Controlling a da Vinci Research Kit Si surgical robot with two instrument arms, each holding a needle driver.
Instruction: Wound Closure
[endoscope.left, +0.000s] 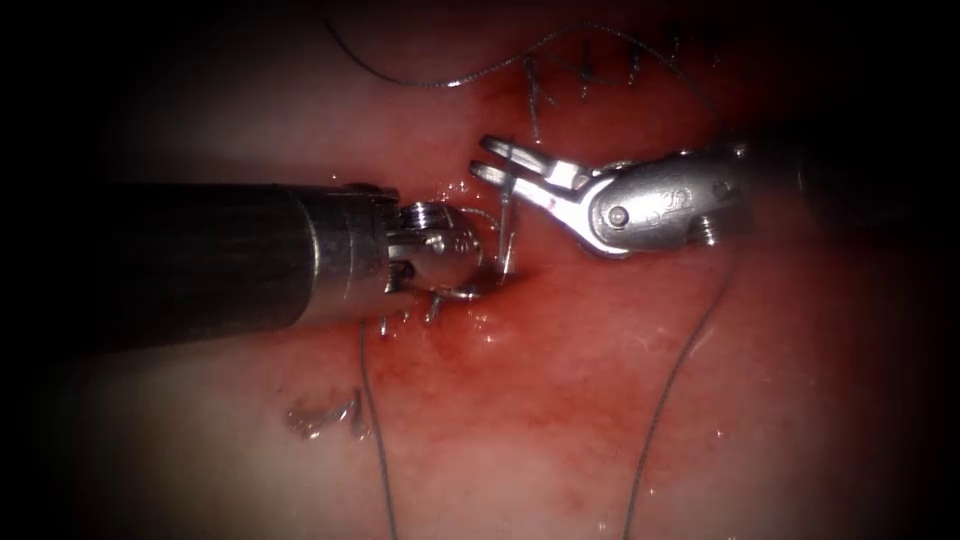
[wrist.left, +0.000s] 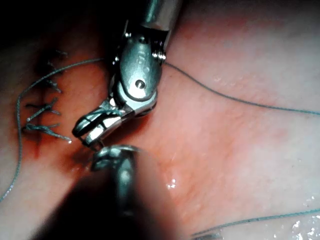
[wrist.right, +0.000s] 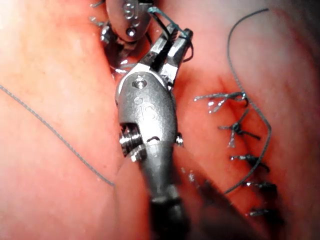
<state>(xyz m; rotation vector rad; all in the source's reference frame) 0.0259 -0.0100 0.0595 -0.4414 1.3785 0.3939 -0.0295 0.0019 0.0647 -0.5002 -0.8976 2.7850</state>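
Observation:
My right tool (endoscope.left: 489, 158) comes in from the right, its jaws parted, with a loop of thread around them, which hangs nearly upright. The thread runs down to the tissue (endoscope.left: 560, 400) at the cut (endoscope.left: 500, 280), in red fluid. The left tool (endoscope.left: 478, 285) reaches in from the left, its tip down at the cut just left of the thread. What it holds is hidden. In the right wrist view the right tool (wrist.right: 173, 44) has thread looped around its parted jaws close to the left tool (wrist.right: 127, 22). The left wrist view has the right tool (wrist.left: 90, 131) just beyond my own wrist (wrist.left: 115, 160).
Several finished stitches (endoscope.left: 610, 65) close the cut at the upper right, and more stitches (endoscope.left: 405, 318) sit under the left tool. Thread (endoscope.left: 665, 400) trails down on the right, another strand (endoscope.left: 375, 440) on the left. A cut thread end (endoscope.left: 325, 415) lies lower left.

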